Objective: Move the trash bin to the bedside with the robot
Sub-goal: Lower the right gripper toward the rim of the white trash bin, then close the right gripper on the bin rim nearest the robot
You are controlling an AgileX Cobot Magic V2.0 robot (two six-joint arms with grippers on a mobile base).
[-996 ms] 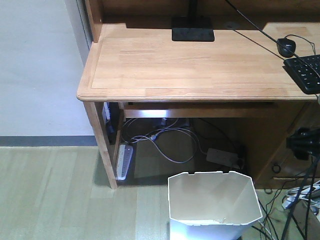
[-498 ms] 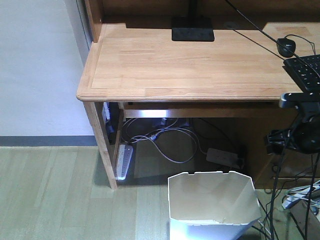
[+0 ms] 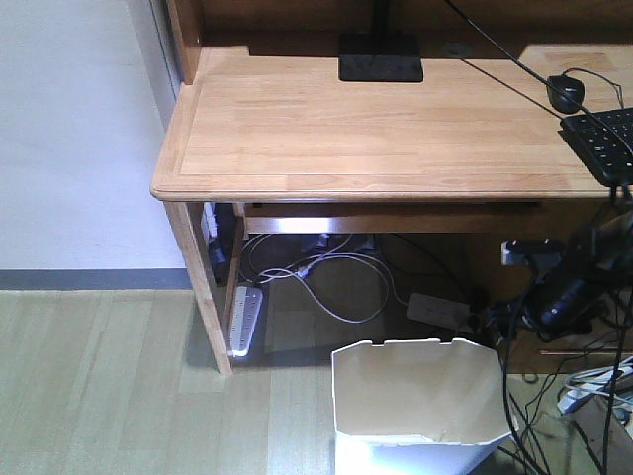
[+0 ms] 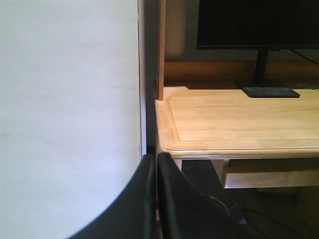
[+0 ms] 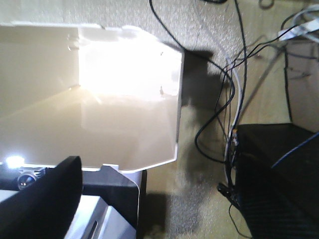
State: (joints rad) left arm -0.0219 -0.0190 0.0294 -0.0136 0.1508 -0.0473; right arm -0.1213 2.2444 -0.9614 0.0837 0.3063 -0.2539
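Note:
The white trash bin stands on the floor in front of the light wooden desk, cream inside, with nothing in it that I can see. My right gripper hangs on its thin black arm just above and behind the bin's far right rim, apart from it. In the right wrist view I look down into the bin. One black finger shows far out at lower left, so the jaws stand open. My left gripper is shut and empty, facing the desk's left corner. The bed is out of view.
A monitor stand, mouse and keyboard sit on the desk. Under it are power strips and loose cables. More cables and a black box lie right of the bin. A white wall is on the left.
My right arm has come in from the right edge, moving down and to the left to the bin's far right rim. The bin and the left gripper have not moved.

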